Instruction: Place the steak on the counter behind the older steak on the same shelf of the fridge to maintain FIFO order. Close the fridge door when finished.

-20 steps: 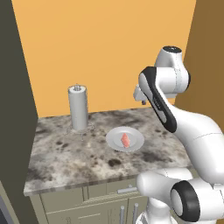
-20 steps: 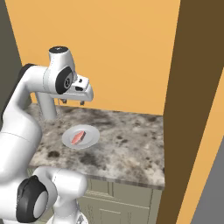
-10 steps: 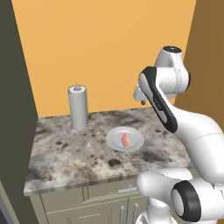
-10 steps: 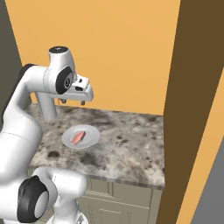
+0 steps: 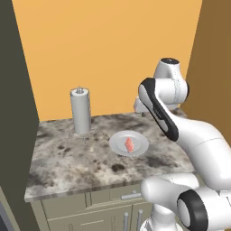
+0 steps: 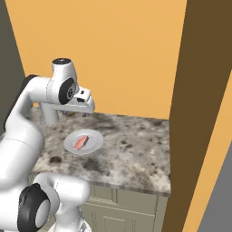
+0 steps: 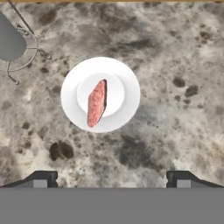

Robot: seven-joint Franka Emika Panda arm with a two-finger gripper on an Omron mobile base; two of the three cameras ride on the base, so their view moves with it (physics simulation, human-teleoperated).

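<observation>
Steak: you see the steak (image 7: 96,103) lying on a white plate (image 7: 127,94) at centre-left of the hand view, on the counter (image 7: 175,65).
Gripper: the gripper (image 7: 112,179) hangs above it, jaws spread wide, holding nothing.
Done: nothing yet, by my judgement.
Left: you must grasp the steak, carry it to the fridge shelf, then close the door.

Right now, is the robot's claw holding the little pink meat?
No, nothing is held. The open gripper hovers above the small salmon-pink steak, which lies on the round white plate.
</observation>
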